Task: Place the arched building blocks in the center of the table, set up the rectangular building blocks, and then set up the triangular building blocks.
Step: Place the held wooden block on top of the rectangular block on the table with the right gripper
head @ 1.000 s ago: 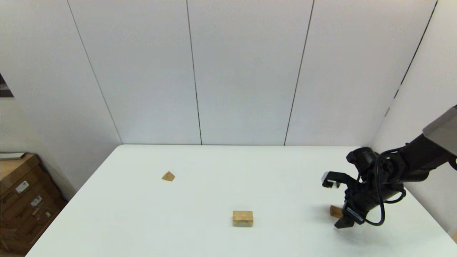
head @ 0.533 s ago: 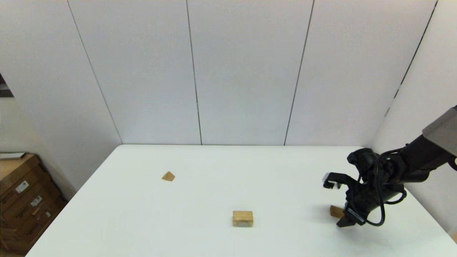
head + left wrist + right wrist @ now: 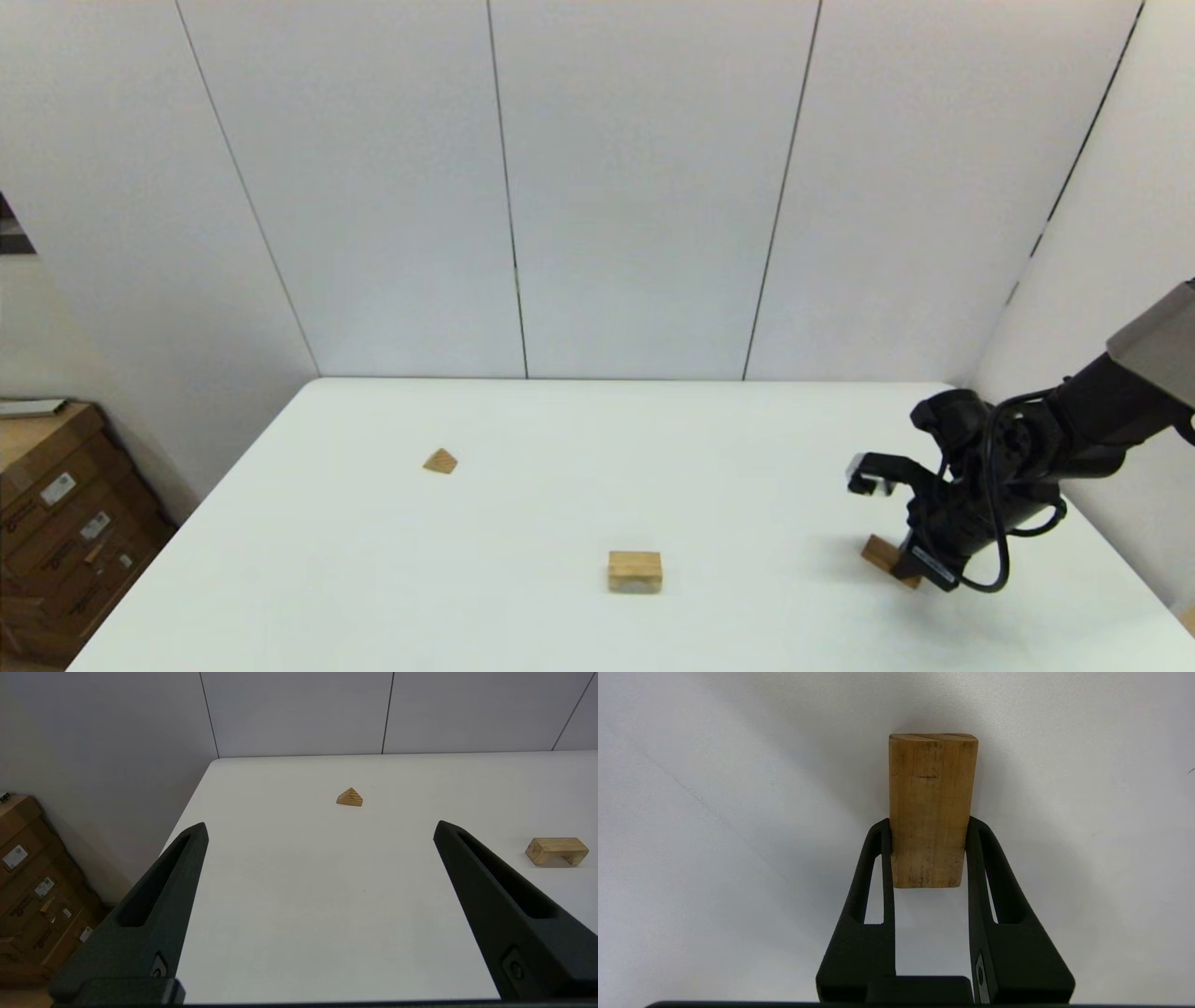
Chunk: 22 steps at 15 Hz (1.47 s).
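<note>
The white table (image 3: 523, 597) carries a triangular block (image 3: 440, 461) and an arched block (image 3: 635, 571), well apart.

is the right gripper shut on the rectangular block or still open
Shut on it: the right gripper has both fingers pressed against the rectangular block's long sides.

No legible text anywhere; only unreadable white labels on the cardboard boxes (image 3: 65, 523) beside the table (image 3: 373, 560).

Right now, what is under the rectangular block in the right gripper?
Only bare white table shows around the rectangular block, which the right gripper grips by its sides. The block hides whatever lies directly beneath it.
</note>
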Tool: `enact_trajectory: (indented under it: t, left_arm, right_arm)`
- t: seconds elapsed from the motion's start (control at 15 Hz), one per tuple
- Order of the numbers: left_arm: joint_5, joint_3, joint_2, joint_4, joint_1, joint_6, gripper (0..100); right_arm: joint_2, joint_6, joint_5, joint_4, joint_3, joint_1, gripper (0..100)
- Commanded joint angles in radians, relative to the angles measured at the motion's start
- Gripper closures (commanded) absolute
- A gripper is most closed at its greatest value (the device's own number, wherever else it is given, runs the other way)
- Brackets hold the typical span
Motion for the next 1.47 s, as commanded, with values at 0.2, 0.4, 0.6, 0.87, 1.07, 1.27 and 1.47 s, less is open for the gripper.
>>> enact_trajectory:
  t: [0.2, 0.4, 0.6, 0.87, 1.07, 1.27, 1.47]
  left_arm:
    - [0.0, 0.0, 0.001, 0.0, 0.0, 0.0, 0]
    - [0.0, 0.0, 0.001, 0.0, 0.0, 0.0, 0]
    - [0.0, 0.0, 0.001, 0.0, 0.0, 0.0, 0]
    - [0.0, 0.0, 0.001, 0.0, 0.0, 0.0, 0]
    - [0.0, 0.0, 0.001, 0.0, 0.0, 0.0, 0]
    - [0.0, 0.0, 0.001, 0.0, 0.0, 0.0, 0]
    - [0.0, 0.0, 0.001, 0.0, 0.0, 0.0, 0]
  right_arm:
    - [-0.085, -0.007, 0.037, 0.016, 0.006, 0.04, 100]
    - [-0.225, 0.025, 0.071, 0.037, -0.014, 0.181, 100]
    - [-0.265, 0.059, 0.063, 0.076, -0.097, 0.351, 100]
    - [-0.189, 0.059, 0.063, 0.208, -0.259, 0.503, 100]
    - [-0.105, 0.059, 0.057, 0.212, -0.324, 0.6, 100]
    - [-0.019, 0.063, 0.053, 0.246, -0.396, 0.672, 100]
    - [0.045, 0.068, 0.053, 0.283, -0.448, 0.703, 100]
